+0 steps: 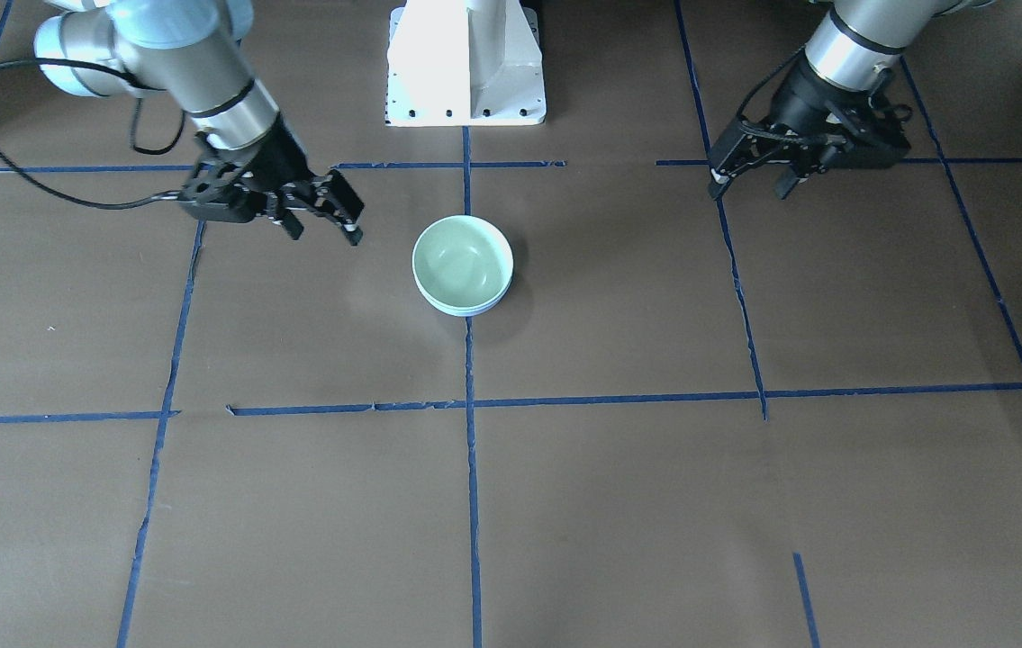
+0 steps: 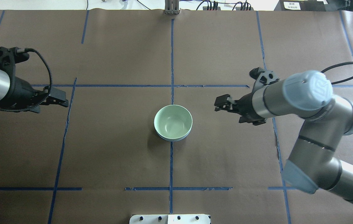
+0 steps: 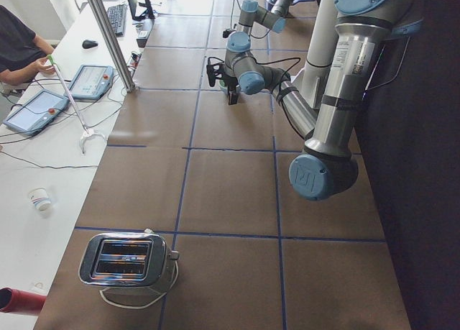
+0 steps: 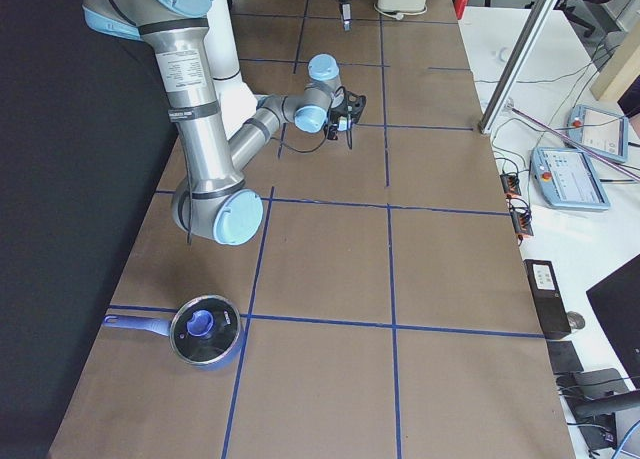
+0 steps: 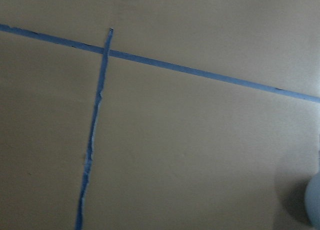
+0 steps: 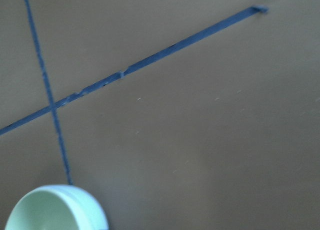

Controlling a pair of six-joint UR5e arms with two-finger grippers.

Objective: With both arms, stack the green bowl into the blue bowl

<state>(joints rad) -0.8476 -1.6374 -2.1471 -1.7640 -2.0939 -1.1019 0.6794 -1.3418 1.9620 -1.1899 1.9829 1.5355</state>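
The green bowl (image 1: 462, 261) sits nested inside the blue bowl (image 1: 467, 311) at the table's middle. Only a thin blue rim shows beneath the green one. The stack also shows in the overhead view, green bowl (image 2: 173, 122) over the blue bowl's edge (image 2: 174, 139). My right gripper (image 1: 324, 230) is open and empty, apart from the bowls, on its own side (image 2: 220, 104). My left gripper (image 1: 752, 187) is open and empty, farther off at the table's side (image 2: 60, 101). The right wrist view shows the green bowl (image 6: 50, 211) at its lower left corner.
The white pedestal base (image 1: 465, 63) stands behind the bowls. A silver toaster (image 3: 128, 262) stands at the table's left end. A blue lidded pot (image 4: 203, 331) stands at the right end. Blue tape lines cross the brown table cover (image 2: 117, 149).
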